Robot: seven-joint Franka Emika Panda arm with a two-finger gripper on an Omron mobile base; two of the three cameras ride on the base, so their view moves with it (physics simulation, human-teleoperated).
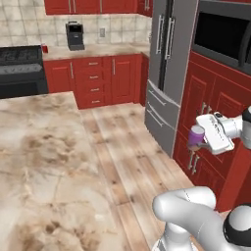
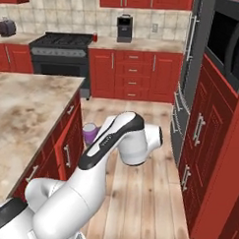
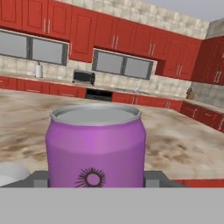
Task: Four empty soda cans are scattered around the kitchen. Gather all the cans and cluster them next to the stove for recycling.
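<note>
One small purple cylindrical soda can (image 1: 196, 137), upright | pinched in gripper (image 1: 200, 142) fingers | black gas stove (image 1: 19, 71) far ahead-left, prob. across room.

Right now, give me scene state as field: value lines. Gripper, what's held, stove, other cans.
gripper: shut on purple can, held out in the air over the wooden floor
purple can: upright between the jaws
stove: far end of the kitchen, against the tiled wall
red can: on the counter just right of the stove
fridge: near the gripper
</note>
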